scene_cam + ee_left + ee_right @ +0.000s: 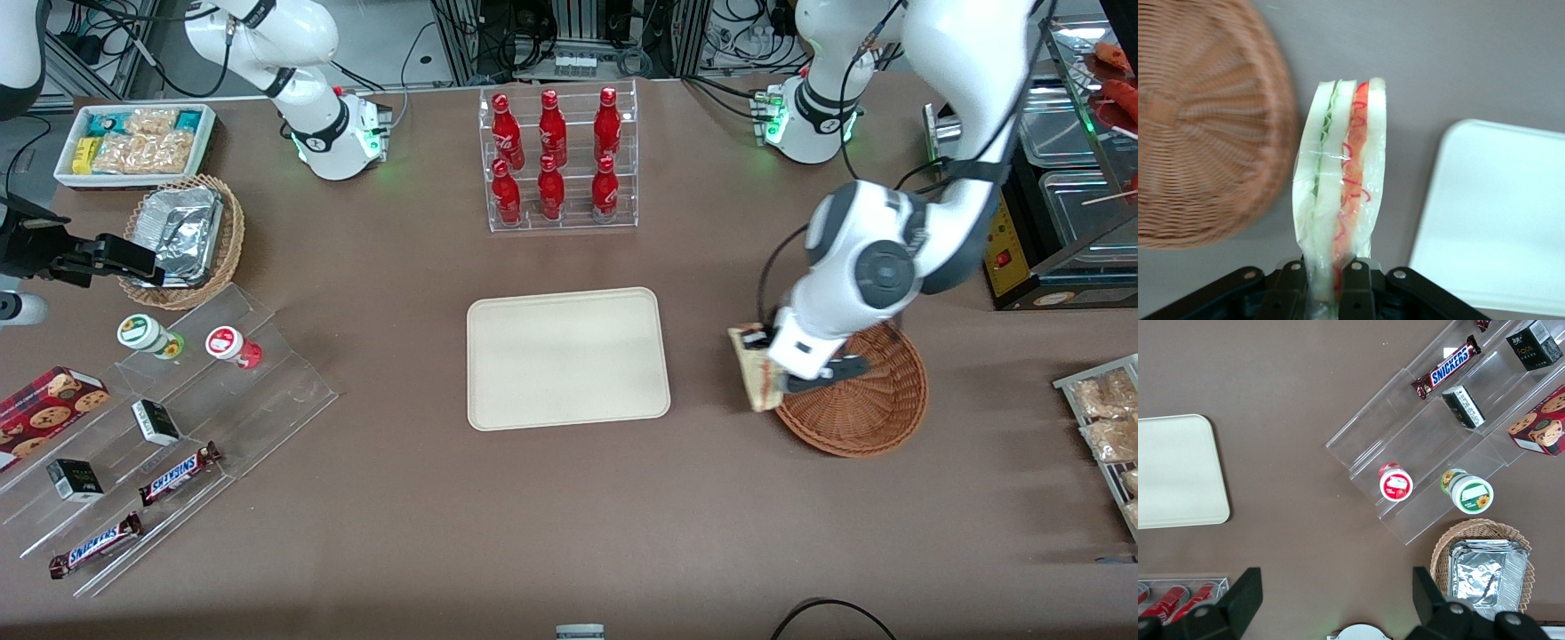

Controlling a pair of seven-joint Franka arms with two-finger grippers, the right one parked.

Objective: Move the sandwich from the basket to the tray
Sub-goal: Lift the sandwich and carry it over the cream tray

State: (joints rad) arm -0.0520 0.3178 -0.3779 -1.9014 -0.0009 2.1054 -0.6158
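Brown surface (pixel 400 498) carries one cream rectangular tray (pixel 567 357) and one reddish-brown wicker basket (pixel 876 400). Between them, the gripper (pixel 1328 283) fingers (pixel 1355 288) clamp one wrapped triangular white-bread sandwich (pixel 1341 180).

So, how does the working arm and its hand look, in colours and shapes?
The working arm has glossy white rounded shells with dark grey joint bands and a round grey cap on one joint. A black cable runs along it. Its round base shows a green light. The hand has black fingers on black mounts with small silver screws.
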